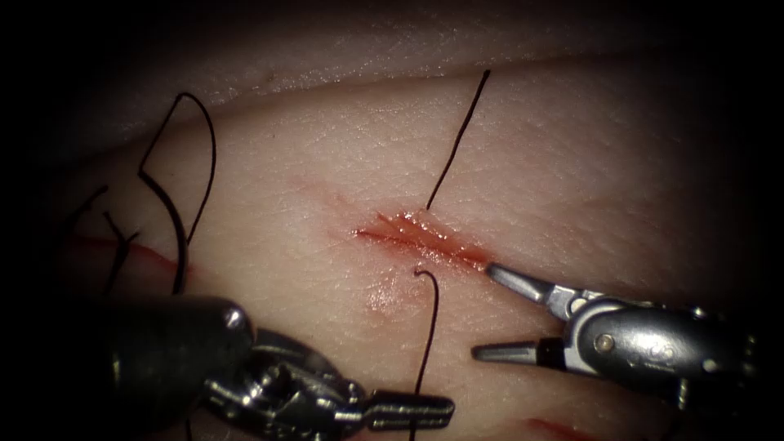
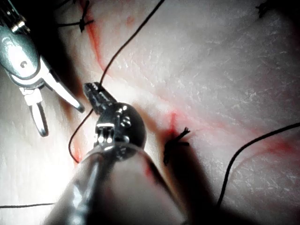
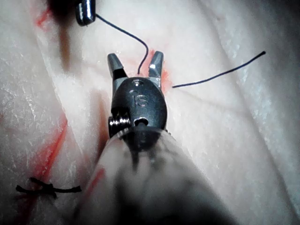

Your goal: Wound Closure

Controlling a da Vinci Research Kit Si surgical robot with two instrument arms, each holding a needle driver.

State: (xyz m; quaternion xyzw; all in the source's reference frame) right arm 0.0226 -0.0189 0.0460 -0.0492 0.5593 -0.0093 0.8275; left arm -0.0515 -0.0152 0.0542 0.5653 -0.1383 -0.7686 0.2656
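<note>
Right tool (image 1: 482, 312) jaws spread, empty, upper tip touching right end of cut (image 1: 420, 237). Left tool (image 1: 412, 411) clamped on thread (image 1: 429, 335) below cut; free end rises above it. Needle location undetermined. Advisable: hold thread tension steady, avoid tearing tissue (image 1: 572, 163).

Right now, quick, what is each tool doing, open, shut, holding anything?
Left tool: shut on the thread.
Right tool: open, holding nothing, upper tip at the right end of the cut.

endoscope: dim, dark vignette | wrist views: harsh glare, blurred near shafts
</note>
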